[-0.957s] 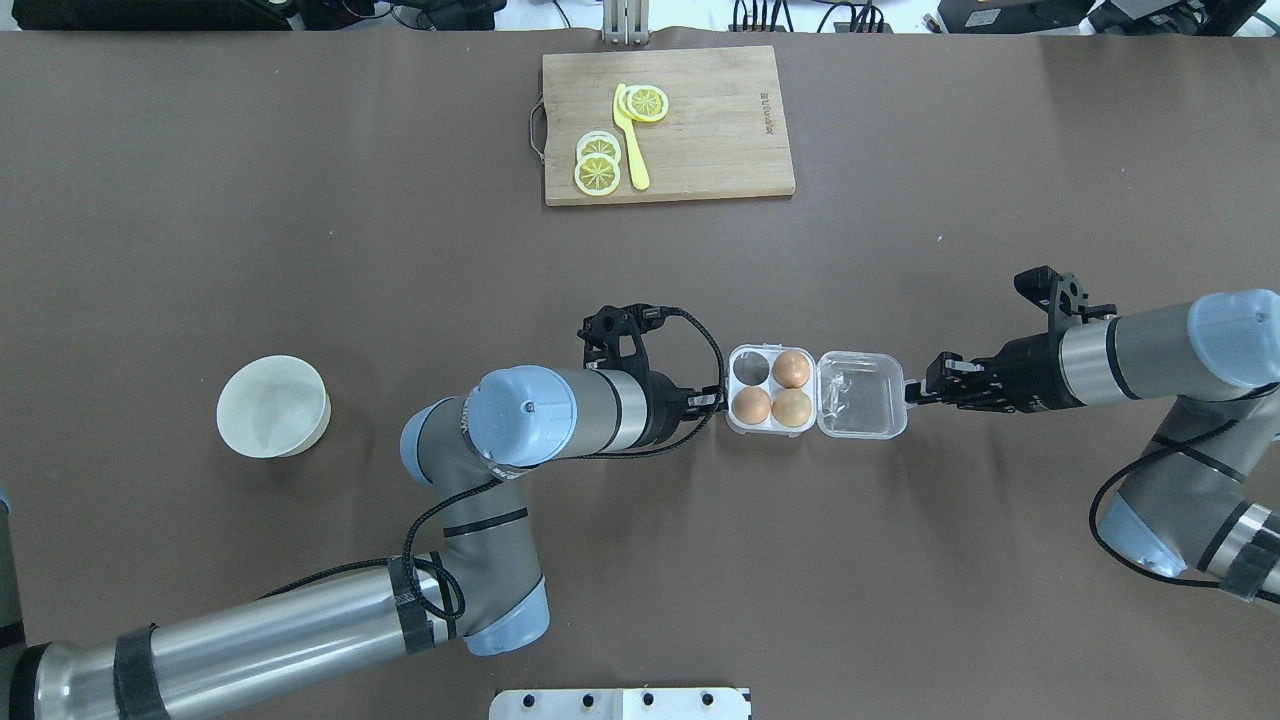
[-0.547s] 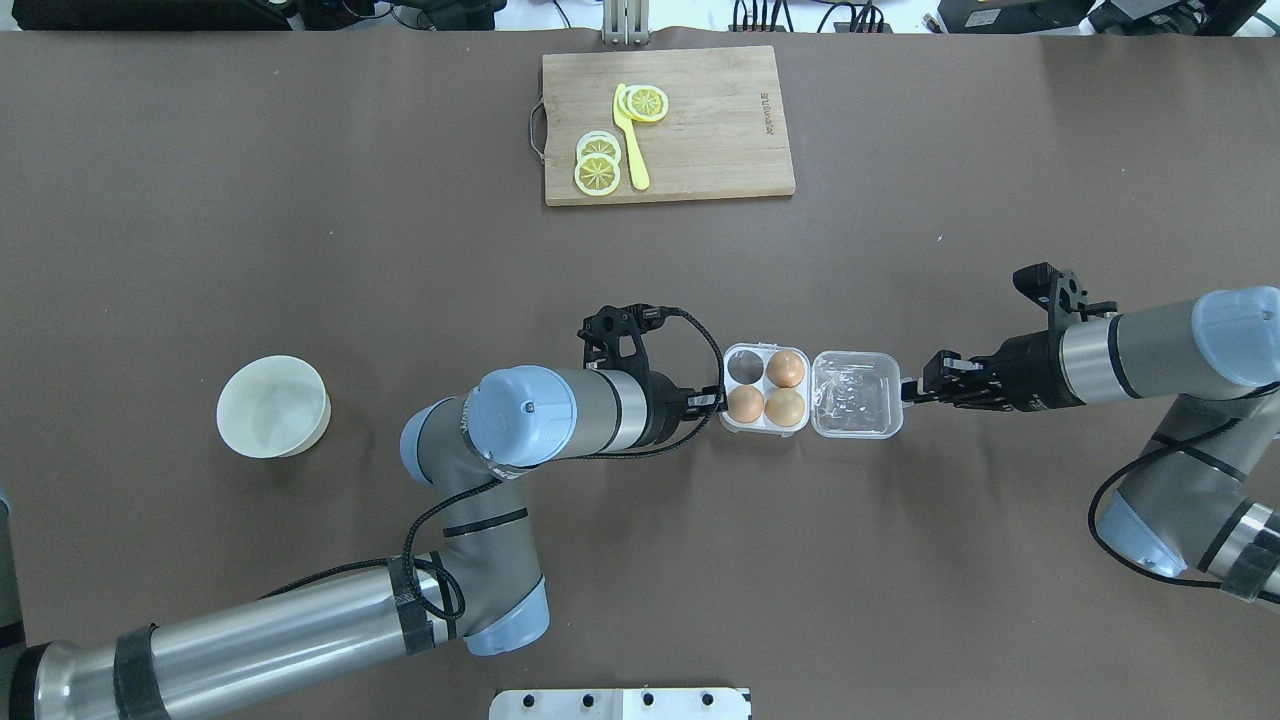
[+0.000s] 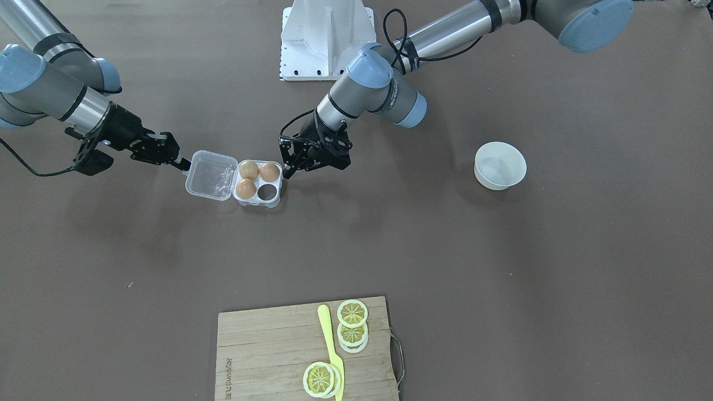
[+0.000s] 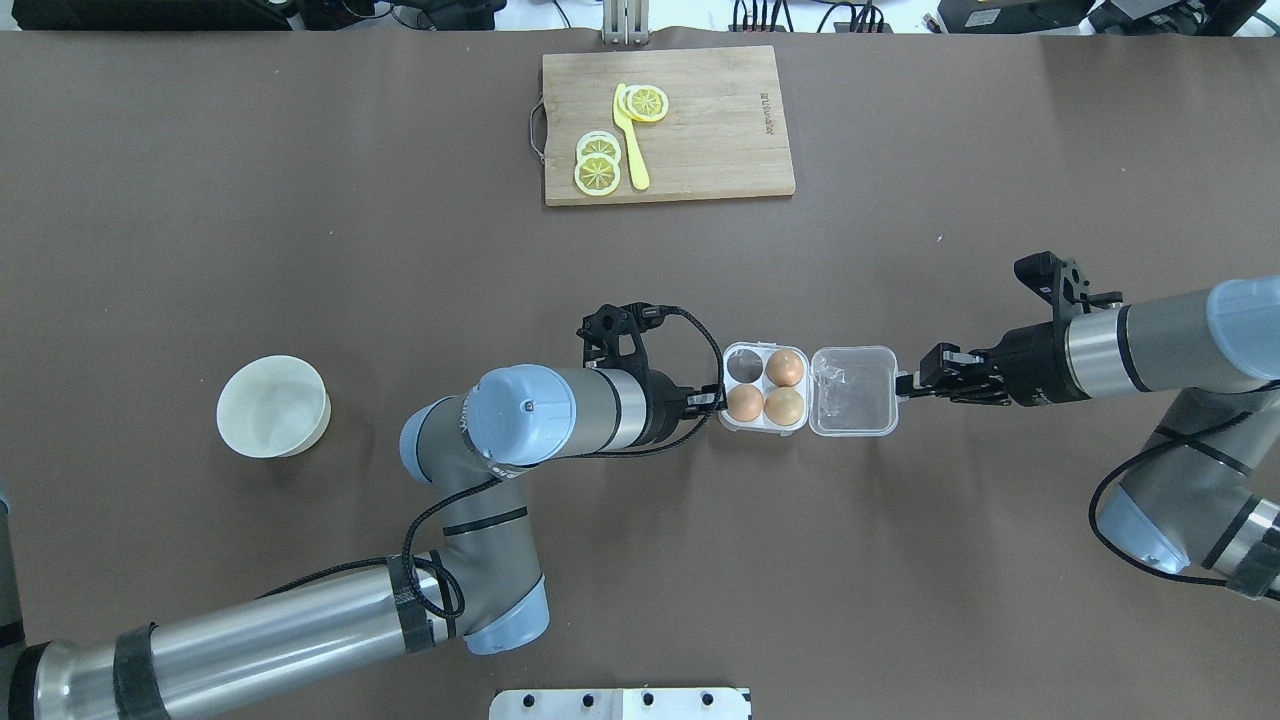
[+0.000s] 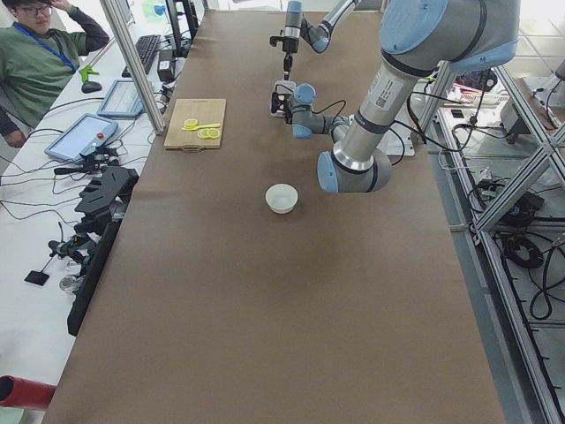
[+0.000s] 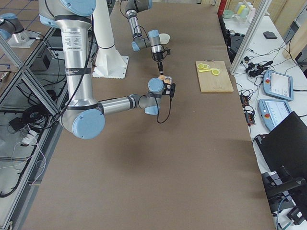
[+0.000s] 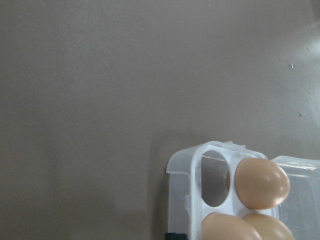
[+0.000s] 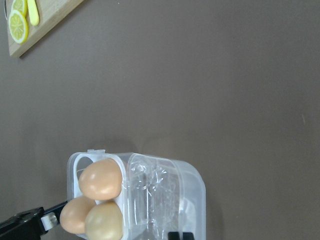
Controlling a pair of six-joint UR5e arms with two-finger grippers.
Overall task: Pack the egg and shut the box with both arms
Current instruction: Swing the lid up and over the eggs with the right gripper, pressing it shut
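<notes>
The clear box (image 4: 764, 424) stands at the table's middle with its hinged lid (image 4: 853, 392) open to the right. Three light-brown eggs fill three cups, one of them the egg (image 4: 786, 368) at the far right cup; the far left cup (image 4: 745, 368) is empty. My left gripper (image 4: 712, 400) is shut on the box's left rim. My right gripper (image 4: 905, 385) is shut on the lid's latch tab, and the lid is tipped a little off the table (image 3: 210, 175). The eggs also show in the left wrist view (image 7: 261, 182) and the right wrist view (image 8: 101, 179).
A white round bowl (image 4: 272, 406) stands at the left. A wooden cutting board (image 4: 720, 150) with lemon slices (image 4: 598, 172) and a yellow knife lies at the far edge. The white pedestal (image 4: 620, 703) is at the near edge.
My right gripper has moved up with the lid's tab. The box and lid have shifted slightly left with it. The left arm has barely moved.
</notes>
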